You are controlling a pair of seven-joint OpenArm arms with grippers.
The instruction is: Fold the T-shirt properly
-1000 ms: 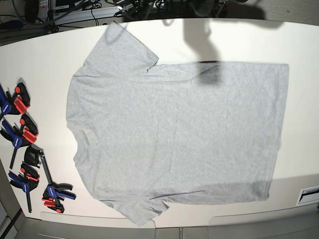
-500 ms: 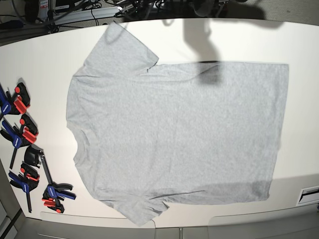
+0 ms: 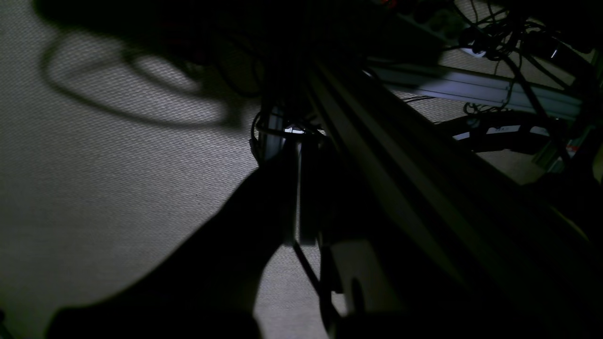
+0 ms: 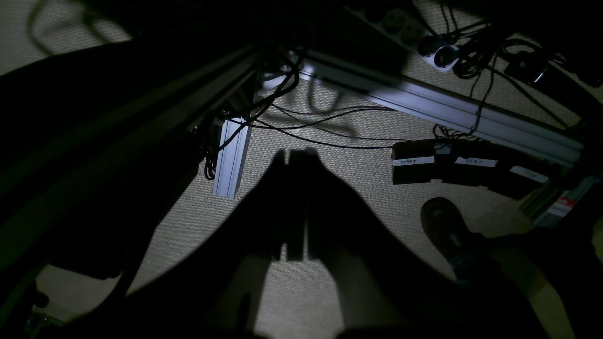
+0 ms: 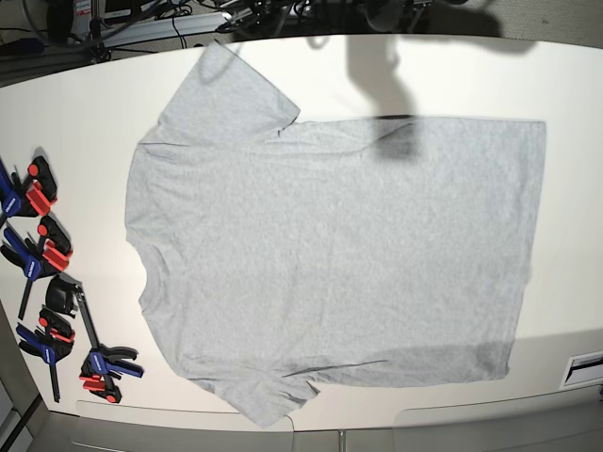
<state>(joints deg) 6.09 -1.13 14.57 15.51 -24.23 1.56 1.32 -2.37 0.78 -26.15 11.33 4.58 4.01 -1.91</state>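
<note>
The T-shirt (image 5: 330, 245) lies spread flat on the white table (image 5: 75, 122) in the base view, plain grey side up. Its neck points left and its hem points right, with one sleeve at the upper left and one at the lower left. The arms only just show at the top edge of the base view; only a shadow falls on the shirt's top edge. Both wrist cameras look down at the carpeted floor off the table. My left gripper (image 3: 297, 188) is a dark silhouette with its fingers pressed together, empty. My right gripper (image 4: 296, 188) is likewise shut on nothing.
Several red, blue and black clamps (image 5: 42, 273) lie along the table's left edge. Under the arms are aluminium rails (image 4: 443, 113), loose cables (image 4: 320, 127), a power strip (image 4: 414, 33), a labelled black box (image 4: 443, 167) and a person's shoe (image 4: 445, 230).
</note>
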